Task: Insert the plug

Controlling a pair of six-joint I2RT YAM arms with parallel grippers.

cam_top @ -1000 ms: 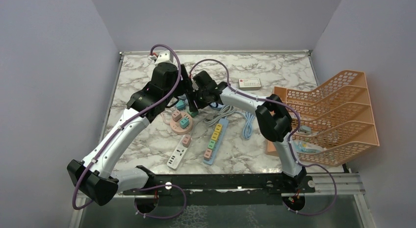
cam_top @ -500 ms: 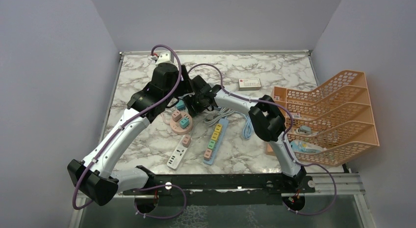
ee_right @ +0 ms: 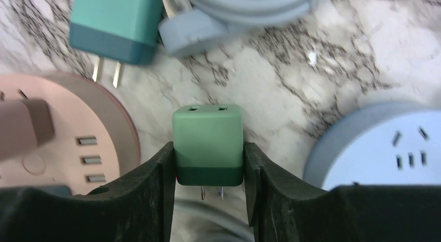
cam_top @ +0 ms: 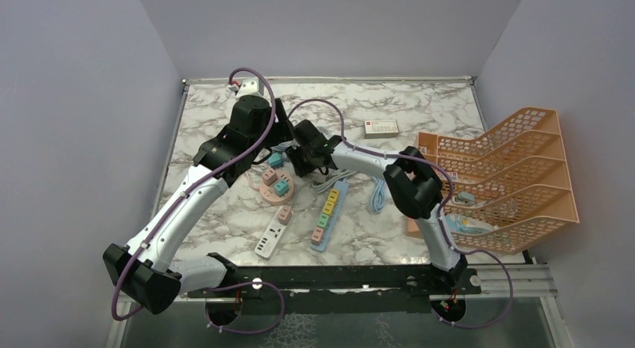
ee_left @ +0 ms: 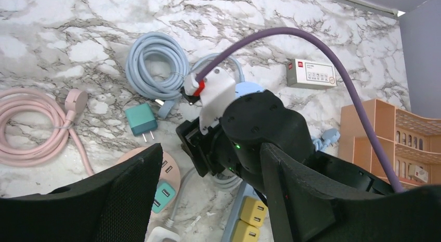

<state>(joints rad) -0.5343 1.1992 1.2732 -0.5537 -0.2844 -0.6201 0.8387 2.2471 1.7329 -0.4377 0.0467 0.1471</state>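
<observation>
My right gripper (ee_right: 208,172) is shut on a green two-prong plug (ee_right: 208,140), with the prongs pointing back toward the wrist. It hangs over the marble between the pink round socket hub (ee_right: 78,143) on the left and a blue round socket (ee_right: 385,143) on the right. A teal plug (ee_right: 117,23) lies loose just beyond it. In the top view the right gripper (cam_top: 296,166) is beside the pink hub (cam_top: 275,186). My left gripper (ee_left: 208,198) is open and empty, hovering above the right wrist (ee_left: 249,127); it also shows in the top view (cam_top: 281,131).
A pastel power strip with yellow plugs (cam_top: 329,212) and a white strip (cam_top: 271,237) lie toward the near edge. Coiled blue cable (ee_left: 156,65) and pink cable (ee_left: 31,127) lie at the far left. A small box (cam_top: 382,126) and an orange rack (cam_top: 509,176) are on the right.
The right gripper has come down and closed on the green plug. The left arm has hardly moved.
</observation>
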